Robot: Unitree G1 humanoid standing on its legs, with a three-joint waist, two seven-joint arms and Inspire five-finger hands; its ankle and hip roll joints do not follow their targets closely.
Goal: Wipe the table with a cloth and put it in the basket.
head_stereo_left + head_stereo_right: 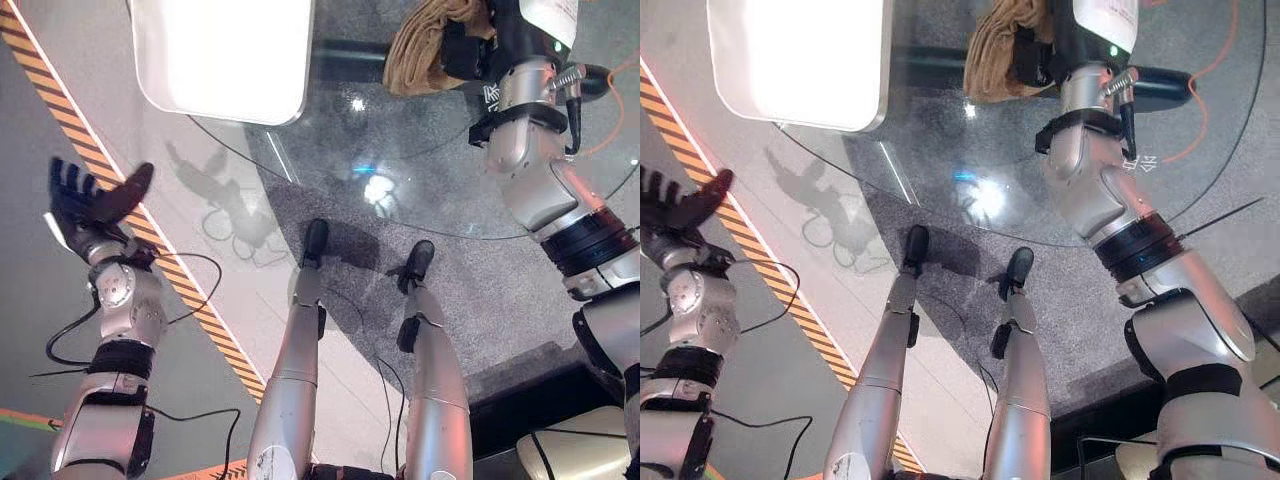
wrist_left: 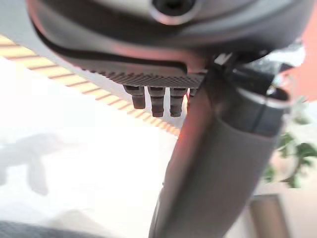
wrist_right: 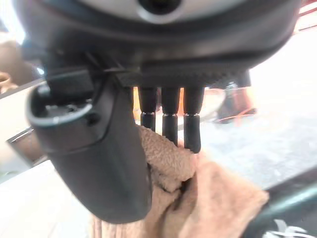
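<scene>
Since the round clear glass table (image 1: 330,150) is your landmark, note the white rounded basket (image 1: 220,55) at its far left edge. Your tan fluffy cloth (image 1: 1002,45), soft and limp, hangs bunched over the tabletop, pinched by the right hand (image 1: 1040,50); keep a full fold. The left hand (image 1: 95,200) hovers open, well off the table.

Both eye views look steeply down from the head, sharing the glass tabletop (image 1: 420,190). Each wrist view looks closely along its own fingers (image 3: 171,119).
</scene>
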